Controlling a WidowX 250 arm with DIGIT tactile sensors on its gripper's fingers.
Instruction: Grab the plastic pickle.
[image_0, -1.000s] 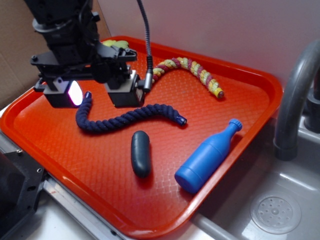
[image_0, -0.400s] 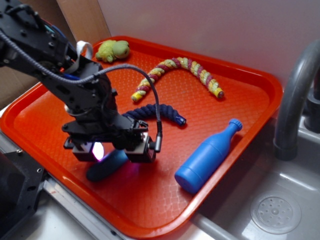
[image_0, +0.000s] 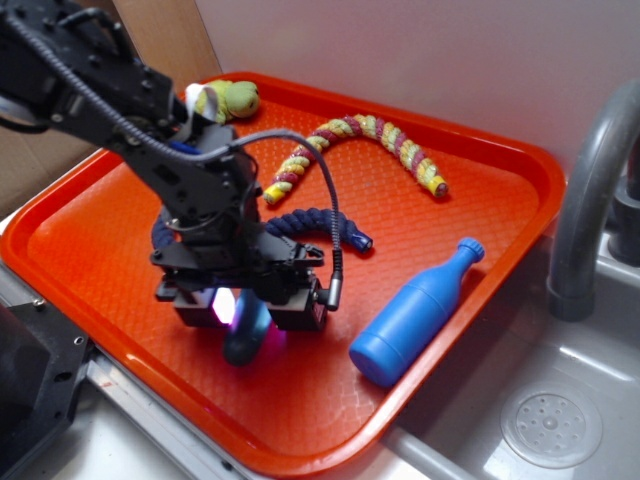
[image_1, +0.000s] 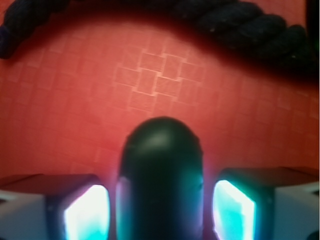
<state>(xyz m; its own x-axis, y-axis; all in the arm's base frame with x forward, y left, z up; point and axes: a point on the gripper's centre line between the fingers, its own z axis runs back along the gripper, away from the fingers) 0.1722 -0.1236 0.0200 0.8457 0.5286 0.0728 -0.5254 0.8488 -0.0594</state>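
Gripper (image_1: 160, 210) low over red tray (image_0: 470, 180), jaws apart, straddling plastic pickle (image_1: 161, 170). Smooth, rigid, likely light and slippery; best pinched mid-body, across rounded sides.

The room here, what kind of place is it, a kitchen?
Probably a mock kitchen counter set up for robot practice. A grey faucet curves over a sink with a drain, and beside it an orange tray holds toys: a blue bottle, ropes and a plastic pickle.
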